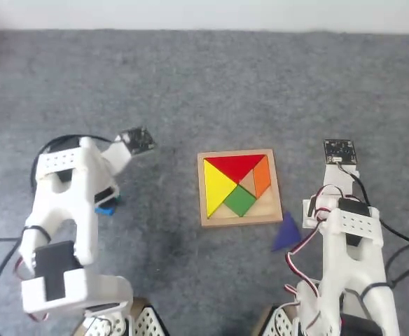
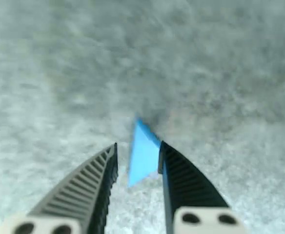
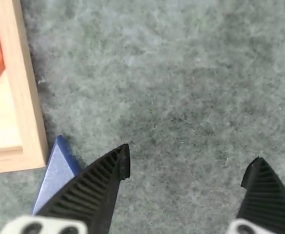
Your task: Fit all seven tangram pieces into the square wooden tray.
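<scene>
The square wooden tray point(image 1: 206, 210) lies mid-table and holds a red triangle point(image 1: 236, 166), a yellow triangle point(image 1: 217, 185), a green square point(image 1: 240, 201) and an orange parallelogram point(image 1: 262, 176). A dark blue triangle point(image 1: 286, 233) lies on the carpet off the tray's near right corner. In the right wrist view the dark blue triangle point(image 3: 57, 170) sits partly under one finger of my open right gripper point(image 3: 190, 165), beside the tray rim point(image 3: 23, 97). My left gripper point(image 2: 137, 158), far left of the tray, is part open over a light blue triangle point(image 2: 143, 153).
Grey carpet covers the table. The left arm point(image 1: 64, 210) stands at the left with the light blue triangle point(image 1: 106, 208) beneath it, and the right arm point(image 1: 348, 245) stands just right of the tray. Open carpet lies behind the tray.
</scene>
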`<action>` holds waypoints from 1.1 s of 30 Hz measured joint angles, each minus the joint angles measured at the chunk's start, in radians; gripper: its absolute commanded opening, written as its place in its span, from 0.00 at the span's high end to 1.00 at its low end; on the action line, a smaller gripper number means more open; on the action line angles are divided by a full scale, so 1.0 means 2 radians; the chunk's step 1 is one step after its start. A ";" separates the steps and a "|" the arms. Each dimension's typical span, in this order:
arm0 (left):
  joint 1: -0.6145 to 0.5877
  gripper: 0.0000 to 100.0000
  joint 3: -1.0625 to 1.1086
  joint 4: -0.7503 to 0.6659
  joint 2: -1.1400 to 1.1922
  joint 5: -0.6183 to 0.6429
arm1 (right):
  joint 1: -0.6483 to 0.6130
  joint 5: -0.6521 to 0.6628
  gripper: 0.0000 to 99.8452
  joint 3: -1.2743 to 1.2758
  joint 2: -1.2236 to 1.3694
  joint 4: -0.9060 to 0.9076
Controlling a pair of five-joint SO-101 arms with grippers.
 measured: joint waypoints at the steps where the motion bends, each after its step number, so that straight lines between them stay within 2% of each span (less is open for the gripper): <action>1: 0.007 0.87 -0.007 0.000 0.000 0.021 | 0.000 0.000 0.64 0.000 0.000 0.000; 7: 0.060 0.86 -0.020 -0.005 0.001 0.134 | 0.000 -0.002 0.64 0.000 0.000 0.015; 9: 0.061 0.82 -0.020 -0.008 0.001 0.145 | 0.000 -0.009 0.64 0.000 0.000 0.019; 12: 0.017 0.74 -0.020 -0.008 0.003 0.105 | 0.000 -0.012 0.64 0.000 0.000 0.033; 16: -0.049 0.75 -0.013 -0.010 0.005 0.025 | 0.000 -0.012 0.64 0.000 0.000 0.037; 19: -0.049 0.75 0.020 -0.026 0.005 0.012 | 0.000 -0.012 0.64 0.000 0.000 0.037; 25: -0.020 0.75 0.104 -0.115 0.001 0.019 | 0.000 -0.012 0.64 0.000 0.000 0.037; 28: -0.020 0.76 0.106 -0.120 0.000 0.021 | 0.000 -0.012 0.64 0.000 0.000 0.037; 33: -0.018 0.85 0.106 -0.104 0.000 0.022 | 0.000 -0.012 0.64 0.000 0.000 0.037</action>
